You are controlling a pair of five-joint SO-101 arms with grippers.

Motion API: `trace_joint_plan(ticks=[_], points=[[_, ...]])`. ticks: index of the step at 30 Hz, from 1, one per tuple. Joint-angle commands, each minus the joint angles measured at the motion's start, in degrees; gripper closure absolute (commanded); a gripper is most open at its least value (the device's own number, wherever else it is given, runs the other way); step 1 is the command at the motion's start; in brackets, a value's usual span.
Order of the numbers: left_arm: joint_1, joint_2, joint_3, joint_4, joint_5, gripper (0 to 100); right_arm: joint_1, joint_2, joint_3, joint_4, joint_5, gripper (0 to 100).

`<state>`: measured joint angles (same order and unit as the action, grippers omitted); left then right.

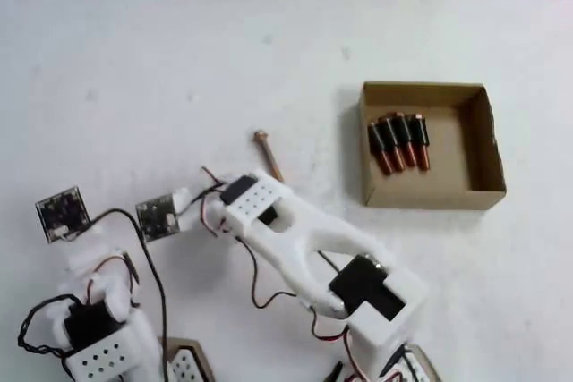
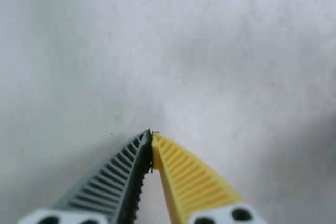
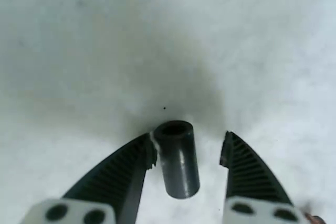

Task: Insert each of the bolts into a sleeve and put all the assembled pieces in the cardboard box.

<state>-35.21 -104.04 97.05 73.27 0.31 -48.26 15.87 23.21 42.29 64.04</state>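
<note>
A black sleeve point(image 3: 177, 160) lies on the white table between the fingers of my right gripper point(image 3: 189, 141), which is open. One finger point(image 3: 131, 169) touches the sleeve and the other point(image 3: 247, 174) stands a gap away. In the high view the right arm point(image 1: 295, 234) stretches toward the table's middle, and a copper bolt point(image 1: 267, 155) lies just beyond its wrist. The cardboard box point(image 1: 482, 145) to the right holds several assembled pieces point(image 1: 398, 143) side by side. My left gripper point(image 2: 151, 136) is shut on nothing, its tips over bare table, with the left arm point(image 1: 94, 315) at the near left.
Two small camera boards point(image 1: 63, 212) point(image 1: 159, 217) on cables stick out near the arms. Black and red wires point(image 1: 260, 297) trail around the right arm. White tabletop point(image 1: 179, 69) spreads across the far left and middle.
</note>
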Motion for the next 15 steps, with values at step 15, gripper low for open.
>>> trace_joint_plan(ticks=[15], points=[[-0.4,-0.48,0.0,0.26,-0.35,98,5.32,-1.8,-5.71,-2.77,0.26,95.4]])
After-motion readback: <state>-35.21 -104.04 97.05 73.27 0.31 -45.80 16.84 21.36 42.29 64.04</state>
